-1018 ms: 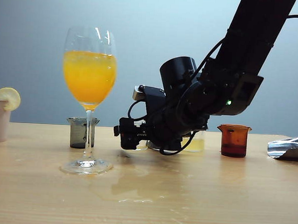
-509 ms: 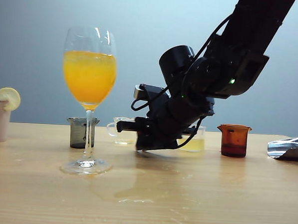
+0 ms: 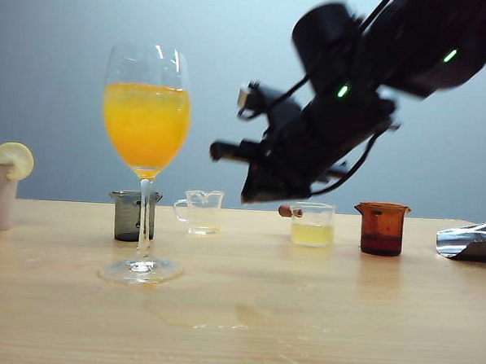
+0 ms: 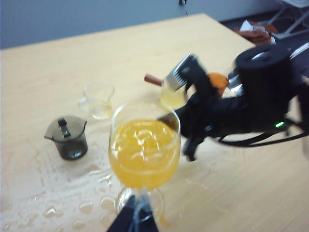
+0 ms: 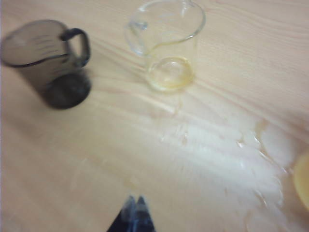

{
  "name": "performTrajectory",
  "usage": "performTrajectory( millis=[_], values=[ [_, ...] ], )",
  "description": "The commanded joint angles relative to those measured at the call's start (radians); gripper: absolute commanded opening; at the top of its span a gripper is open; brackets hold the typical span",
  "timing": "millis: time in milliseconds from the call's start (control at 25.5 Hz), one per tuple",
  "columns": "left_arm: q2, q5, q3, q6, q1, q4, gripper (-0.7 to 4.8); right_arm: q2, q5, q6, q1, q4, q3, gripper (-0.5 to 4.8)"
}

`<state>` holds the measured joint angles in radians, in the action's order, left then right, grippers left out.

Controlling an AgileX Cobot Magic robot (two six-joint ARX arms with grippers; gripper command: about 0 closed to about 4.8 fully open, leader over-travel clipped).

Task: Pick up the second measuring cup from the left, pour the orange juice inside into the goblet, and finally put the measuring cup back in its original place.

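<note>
Orange juice (image 3: 145,128) fills most of the goblet (image 3: 145,156), which stands at the front of the table (image 3: 301,315), and the second measuring cup (image 3: 202,212) sits upright in the back row between the smoky grey cup (image 3: 130,215) and the cup with yellow liquid (image 3: 312,225). It is nearly empty (only a thin pale film at its bottom), so I judge the pouring done and the cup back at its place. The right gripper (image 5: 134,203) hangs above the wet wood with fingers pressed together, holding nothing. The left gripper (image 4: 135,215) also looks closed and empty, high above the table. Spilled drops lie around the goblet.
</note>
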<state>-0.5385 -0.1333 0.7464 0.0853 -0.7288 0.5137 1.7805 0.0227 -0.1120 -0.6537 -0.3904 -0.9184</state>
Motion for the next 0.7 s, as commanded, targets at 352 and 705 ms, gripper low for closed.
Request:
performTrajectory(
  millis=[352,705],
  values=[
    [0.219,0.096,-0.027,0.043,-0.002,0.006,-0.05,-0.514,-0.111,0.045,-0.013,0.354,0.127,-0.01],
    [0.432,0.187,-0.196,0.047,-0.002,-0.053,-0.05,-0.94,-0.105,0.097,-0.008,0.549,0.254,-0.01]
  ],
)
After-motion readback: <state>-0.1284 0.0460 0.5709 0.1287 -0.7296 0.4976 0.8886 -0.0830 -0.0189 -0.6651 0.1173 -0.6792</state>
